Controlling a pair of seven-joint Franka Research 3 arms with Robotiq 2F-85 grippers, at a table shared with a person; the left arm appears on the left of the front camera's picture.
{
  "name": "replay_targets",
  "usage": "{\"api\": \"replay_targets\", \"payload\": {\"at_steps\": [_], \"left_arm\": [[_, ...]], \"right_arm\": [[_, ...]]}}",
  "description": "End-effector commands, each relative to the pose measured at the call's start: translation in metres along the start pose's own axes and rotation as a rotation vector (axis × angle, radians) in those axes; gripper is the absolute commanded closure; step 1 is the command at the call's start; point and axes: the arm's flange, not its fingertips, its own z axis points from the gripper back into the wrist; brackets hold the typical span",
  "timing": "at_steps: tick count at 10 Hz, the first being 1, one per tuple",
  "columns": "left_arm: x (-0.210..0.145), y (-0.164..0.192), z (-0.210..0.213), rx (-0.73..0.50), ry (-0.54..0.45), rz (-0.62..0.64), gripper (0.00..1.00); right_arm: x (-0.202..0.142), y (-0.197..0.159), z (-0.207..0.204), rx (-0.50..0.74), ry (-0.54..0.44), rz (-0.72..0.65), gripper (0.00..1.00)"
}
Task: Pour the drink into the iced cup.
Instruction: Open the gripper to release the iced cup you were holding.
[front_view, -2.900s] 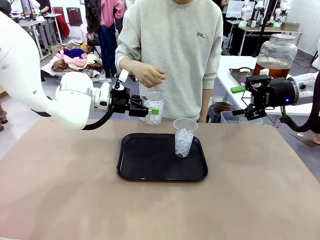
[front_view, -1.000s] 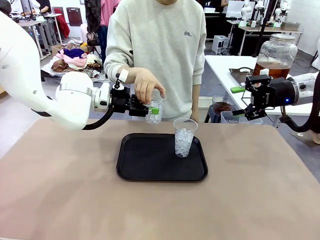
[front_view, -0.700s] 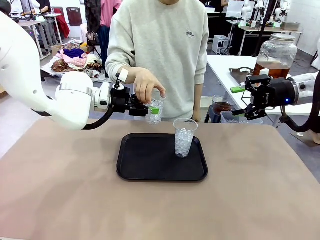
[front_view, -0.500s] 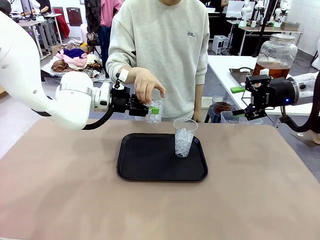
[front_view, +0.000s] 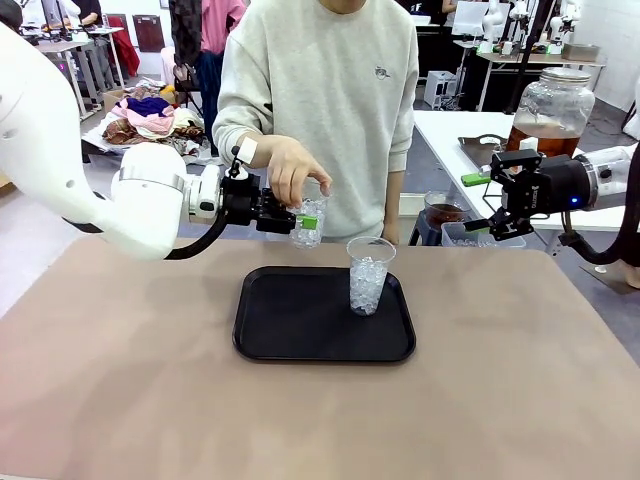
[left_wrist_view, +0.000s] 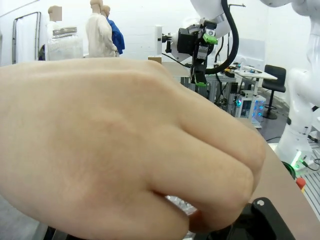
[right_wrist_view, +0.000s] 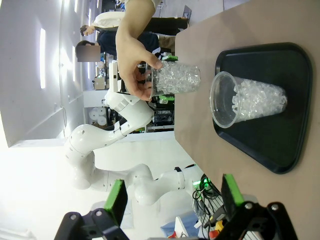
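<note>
Our left gripper (front_view: 298, 222) sits at the side of a second cup of ice (front_view: 309, 228), which is held off the table just behind the tray (front_view: 270, 340). The person's hand (front_view: 293, 168) clamps that cup's rim from above. We cannot tell whether our jaws press on it or stand loose (the hand blocks our left wrist camera).

That is the risk. If neither side has a firm hold, the cup drops and ice scatters. If both pull, the thin plastic may buckle.

Our right gripper (right_wrist_view: 173, 187) hangs wide open and empty, well apart from the iced cup (front_view: 368, 272), which stands upright on the tray with no drink in it. The drink (front_view: 548, 142) sits amber in a big jar (front_view: 553, 100) on the side table beyond that gripper. The person's arm and the raised cup are behind the tray, at the tip of our left gripper.
</note>
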Motion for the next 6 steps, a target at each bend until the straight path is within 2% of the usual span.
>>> {"api": "replay_targets", "payload": {"at_steps": [1, 4, 6], "left_arm": [[-0.002, -0.002, 0.008, -0.016, -0.018, -0.002, 0.00], [-0.012, -0.011, 0.033, -0.013, -0.044, 0.015, 0.00], [-0.025, -0.022, 0.066, -0.001, -0.042, 0.028, 0.00]], "right_arm": [[0.000, 0.001, 0.000, 0.003, 0.000, 0.001, 0.00], [0.000, 0.001, 0.000, 0.003, 0.000, 0.001, 0.00], [0.000, 0.001, 0.000, 0.003, 0.000, 0.001, 0.00]]}}
